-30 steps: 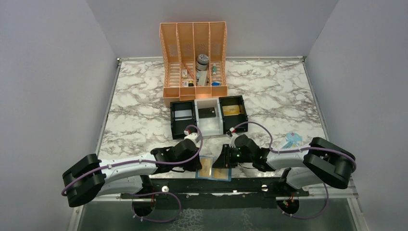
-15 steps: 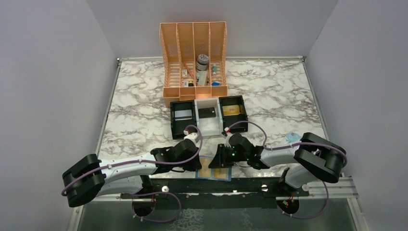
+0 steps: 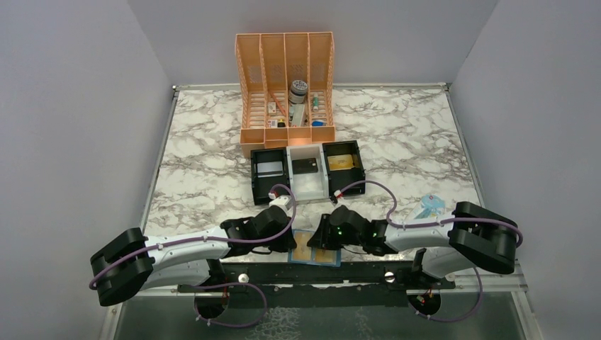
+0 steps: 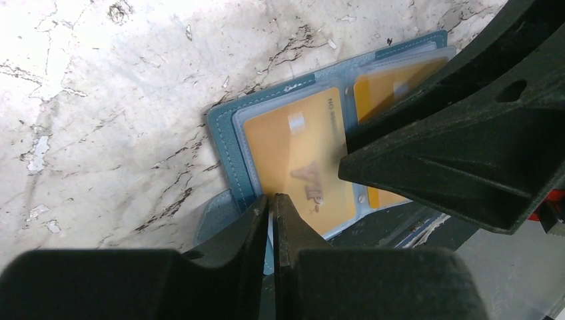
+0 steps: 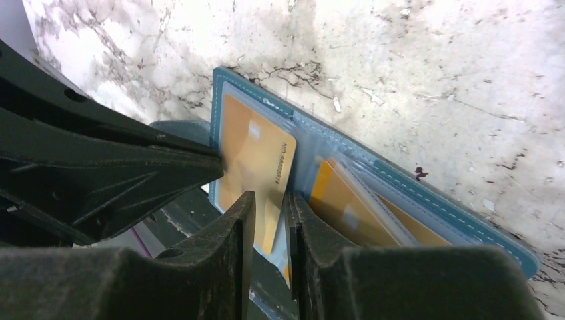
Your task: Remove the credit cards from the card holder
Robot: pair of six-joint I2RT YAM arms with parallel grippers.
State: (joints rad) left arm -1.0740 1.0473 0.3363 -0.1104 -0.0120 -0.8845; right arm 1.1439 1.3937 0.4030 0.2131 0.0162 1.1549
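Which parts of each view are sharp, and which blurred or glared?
Left wrist: left claw blurred, table glared white, card soft. Right wrist: right claw blurred, holder stitching sharp. Top: evenly lit, sharp.

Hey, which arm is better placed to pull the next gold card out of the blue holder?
Right. The right gripper straddles the edge of a gold card, fingers slightly parted, so it likely only needs to close and pull. The left gripper is pinched shut on the blue holder, steadying it.
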